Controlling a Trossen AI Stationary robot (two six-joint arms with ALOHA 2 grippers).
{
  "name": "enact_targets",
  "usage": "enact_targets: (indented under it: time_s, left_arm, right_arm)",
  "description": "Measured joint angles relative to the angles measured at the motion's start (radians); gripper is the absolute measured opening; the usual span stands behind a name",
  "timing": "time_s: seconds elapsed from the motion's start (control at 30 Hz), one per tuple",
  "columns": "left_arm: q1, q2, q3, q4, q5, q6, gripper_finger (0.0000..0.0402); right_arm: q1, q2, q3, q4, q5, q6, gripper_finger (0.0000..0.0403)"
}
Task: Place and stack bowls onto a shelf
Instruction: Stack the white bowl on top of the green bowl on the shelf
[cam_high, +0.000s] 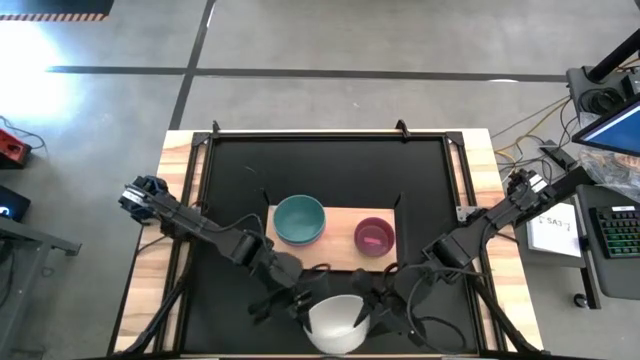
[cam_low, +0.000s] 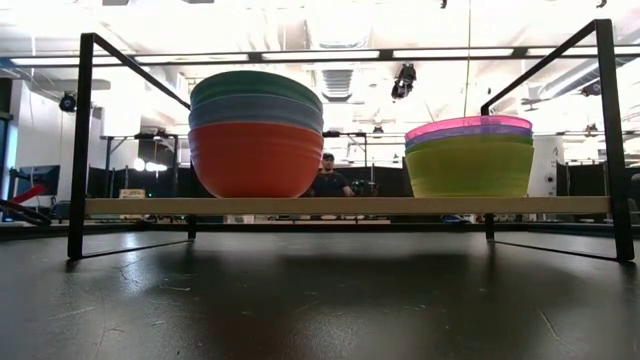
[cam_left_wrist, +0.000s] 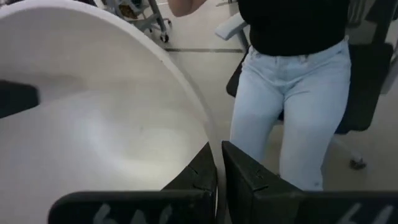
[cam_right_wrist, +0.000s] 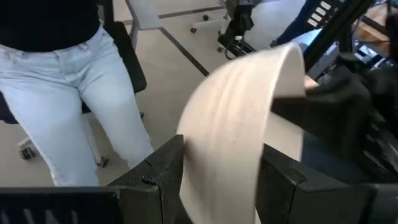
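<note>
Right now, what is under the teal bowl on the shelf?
In the low view, a grey-blue bowl sits nested under the teal bowl, then a red bowl resting on the shelf. Their insides are covered.

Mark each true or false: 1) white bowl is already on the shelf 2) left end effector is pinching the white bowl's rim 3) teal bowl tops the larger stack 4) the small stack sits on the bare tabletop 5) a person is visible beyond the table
1) False: the white bowl is off the shelf, between both end effectors.
2) True: the left end effector is shut on the rim.
3) True: the teal bowl is on top.
4) False: the small stack stands on the shelf.
5) True: a person stands there.
</note>
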Motion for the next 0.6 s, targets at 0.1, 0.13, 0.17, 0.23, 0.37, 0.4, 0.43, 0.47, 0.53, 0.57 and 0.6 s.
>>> enact_targets:
  time_s: [0.1, 0.13, 0.17, 0.23, 0.37, 0.4, 0.43, 0.47, 0.53, 0.57, 0.6]
  left_arm:
    - [0.032, 0.002, 0.0, 0.001, 0.033, 0.047, 0.0]
    - [0.041, 0.003, 0.0, 0.003, 0.042, 0.061, 0.0]
    - [0.049, 0.003, 0.0, 0.003, 0.043, 0.075, 0.0]
    - [0.06, 0.003, 0.0, 0.003, 0.043, 0.106, 0.0]
    - [0.064, 0.003, 0.0, 0.002, 0.042, 0.143, 0.0001]
    - [0.065, 0.003, 0.0, -0.001, 0.042, 0.152, 0.0001]
    - [0.065, 0.003, 0.0, -0.002, 0.041, 0.16, 0.0001]
    - [0.065, 0.003, 0.0, -0.002, 0.041, 0.161, 0.0001]
    - [0.065, 0.003, 0.0, 0.005, 0.04, 0.162, 0.0001]
    - [0.065, 0.003, 0.0, 0.009, 0.039, 0.162, 0.0001]
    - [0.066, 0.003, 0.0, 0.014, 0.039, 0.161, 0.0003]
  right_arm:
    - [-0.001, 0.0, 0.0, 0.017, -0.021, -0.001, 0.0148]
    - [-0.001, 0.0, 0.0, 0.017, -0.023, -0.001, 0.0148]
    - [-0.001, 0.0, 0.0, 0.017, -0.025, -0.001, 0.0148]
    - [-0.003, 0.0, 0.0, 0.015, -0.034, 0.003, 0.0147]
    - [-0.005, 0.0, 0.0, 0.014, -0.04, 0.012, 0.0127]
    - [-0.005, 0.0, 0.0, 0.013, -0.042, 0.013, 0.0118]
    - [-0.005, 0.0, 0.0, 0.01, -0.047, 0.017, 0.0107]
    - [-0.005, 0.0, 0.0, 0.006, -0.055, 0.024, 0.0094]
    - [-0.01, 0.001, 0.0, 0.005, -0.089, 0.039, 0.0069]
    - [-0.014, 0.002, 0.0, 0.003, -0.116, 0.048, 0.0058]
    - [-0.02, 0.002, 0.0, 0.002, -0.148, 0.061, 0.0048]
